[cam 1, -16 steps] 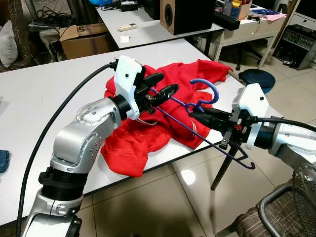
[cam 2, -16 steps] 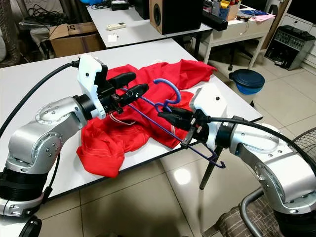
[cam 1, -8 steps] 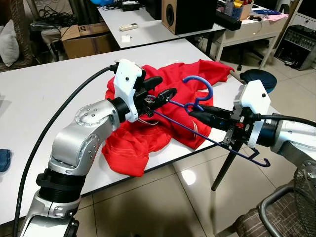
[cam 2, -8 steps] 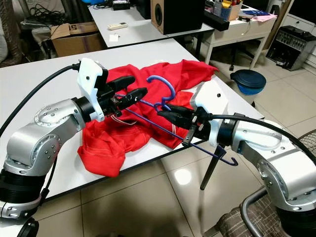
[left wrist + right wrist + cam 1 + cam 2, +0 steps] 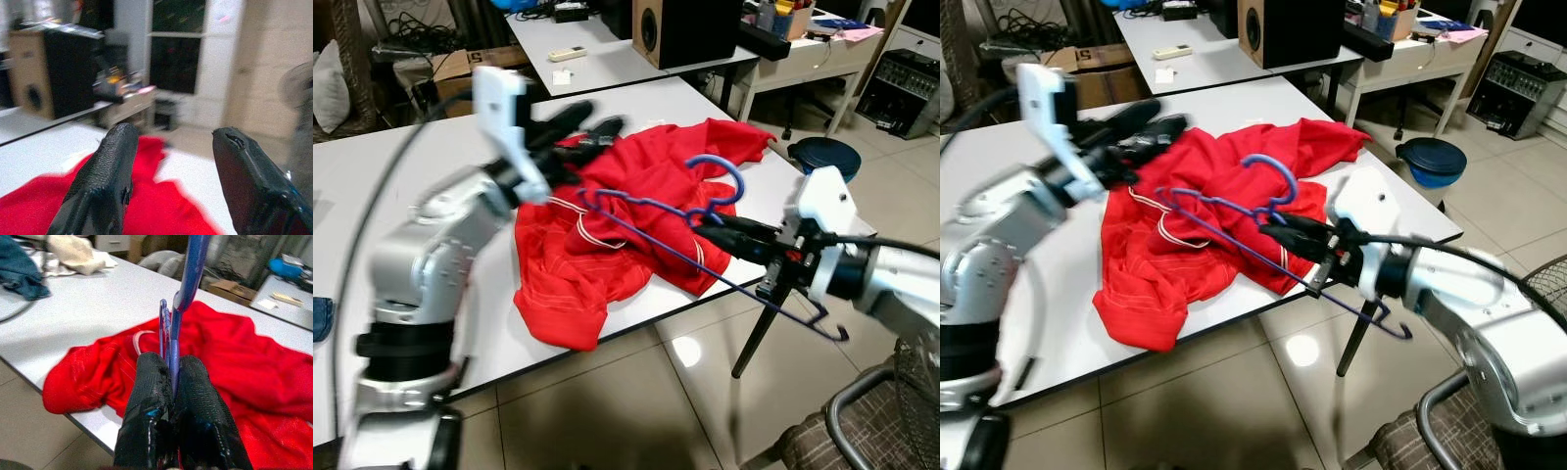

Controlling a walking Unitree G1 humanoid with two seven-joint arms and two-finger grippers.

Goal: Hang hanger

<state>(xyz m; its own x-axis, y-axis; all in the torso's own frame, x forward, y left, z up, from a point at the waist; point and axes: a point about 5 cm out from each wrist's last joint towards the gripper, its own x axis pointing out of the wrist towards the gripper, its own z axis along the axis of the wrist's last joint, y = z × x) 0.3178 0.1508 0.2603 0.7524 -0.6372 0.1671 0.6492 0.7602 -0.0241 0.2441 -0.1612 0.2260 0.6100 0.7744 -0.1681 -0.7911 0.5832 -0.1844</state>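
Observation:
A blue wire hanger hangs over the front right of the white table, its hook pointing up. My right gripper is shut on the hanger's neck; the right wrist view has the hanger rising from between the closed fingers. The hanger's far end reaches over a crumpled red shirt lying on the table. My left gripper is blurred, up over the shirt's back left edge, clear of the hanger. It stands open with nothing between its fingers.
A second table behind carries a black speaker and a remote control. A cardboard box stands at back left, a round blue-lidded bin at right. A mesh chair is at lower right, and a blue cloth at the left edge.
My left gripper has let go of the hanger's end, opened, and swung up and to the left. The right gripper keeps its hold and has barely moved.

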